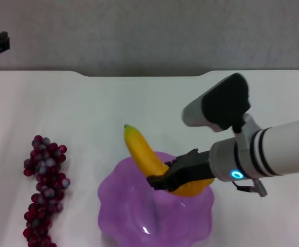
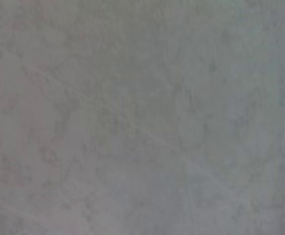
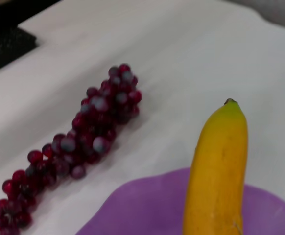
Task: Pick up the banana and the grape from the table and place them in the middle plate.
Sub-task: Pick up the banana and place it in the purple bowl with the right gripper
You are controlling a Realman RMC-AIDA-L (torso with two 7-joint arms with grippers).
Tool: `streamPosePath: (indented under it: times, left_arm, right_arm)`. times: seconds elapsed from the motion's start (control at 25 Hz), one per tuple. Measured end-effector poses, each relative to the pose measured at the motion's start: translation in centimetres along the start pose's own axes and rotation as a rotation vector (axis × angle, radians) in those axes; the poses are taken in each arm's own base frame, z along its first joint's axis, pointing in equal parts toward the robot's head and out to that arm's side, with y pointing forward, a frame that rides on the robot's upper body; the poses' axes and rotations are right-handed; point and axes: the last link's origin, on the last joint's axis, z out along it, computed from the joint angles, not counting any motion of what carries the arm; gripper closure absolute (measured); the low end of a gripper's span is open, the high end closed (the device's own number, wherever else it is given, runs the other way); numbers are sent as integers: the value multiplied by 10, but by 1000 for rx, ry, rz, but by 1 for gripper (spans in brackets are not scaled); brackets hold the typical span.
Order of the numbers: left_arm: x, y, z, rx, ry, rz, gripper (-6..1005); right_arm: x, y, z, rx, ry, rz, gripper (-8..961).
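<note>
Fingers of the right gripper (image 1: 162,181) are closing around the banana (image 1: 145,154) just right of center in the head view, pinching it somewhere near its middle, so the black jaws are only as far apart as the fruit is thick. The white arm is coming in from the right edge of the frame.

The banana is sitting at a slant: its lower end is lying over the purple plate (image 1: 124,198) at the bottom center, and its green-tipped end is pointing up and left, sticking out past the plate's wavy rim over the white table (image 1: 139,103). In the right wrist view the banana (image 3: 216,171) is running up the lower right of the frame with the plate (image 3: 142,208) under it along the bottom edge. Whether the fruit is actually resting on the plate or hanging just above it, can't tell.

Apart from the banana, the plate is holding nothing.

The grapes (image 1: 42,190) are lying on the table along the lower left of the head view, well apart from the plate.

The left gripper is only showing its tip at the upper left edge of the head view; its wrist camera is just giving a flat grey surface.
</note>
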Motion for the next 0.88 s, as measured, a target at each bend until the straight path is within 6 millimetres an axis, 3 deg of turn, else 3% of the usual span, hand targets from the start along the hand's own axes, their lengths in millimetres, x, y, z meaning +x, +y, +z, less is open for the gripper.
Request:
streamPosePath:
  times: [0.4,0.88]
  left_arm:
    - [3,3,1,-6,13,6,198]
    - [6,5,2,-10,20,13,198]
  right_arm:
    - [8,2,31,-15,89,-12,433]
    - [6,5,36,-42,90,-73,428]
